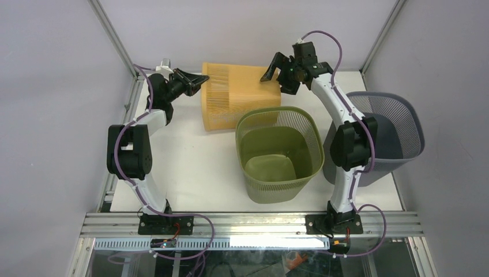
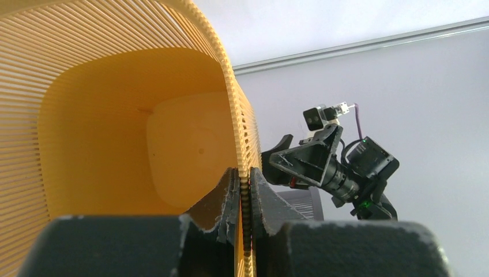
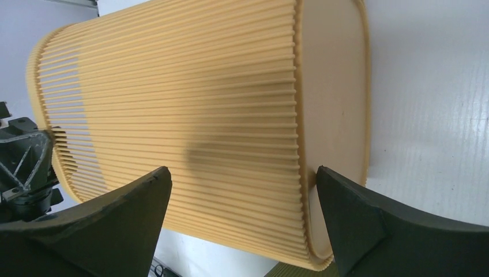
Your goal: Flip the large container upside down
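The left gripper (image 2: pixel 245 197) pinches the rim of the yellow slatted plastic basket (image 1: pixel 239 99), which lies tipped sideways between the 2 grippers. The right gripper (image 3: pixel 242 173) is spread wide beside its base end.

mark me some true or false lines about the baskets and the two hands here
1. The left hand is shut on the rim of the yellow basket. True.
2. The right hand is clamped on the yellow basket. False: its fingers are spread wide near the base end.
3. The green basket stands upright with its opening facing up. True.
4. The yellow basket stands upright on its base. False: it is tipped over, its opening towards the left hand.
5. The grey basket is to the left of the green basket. False: it is to the right of it, beyond the right arm.
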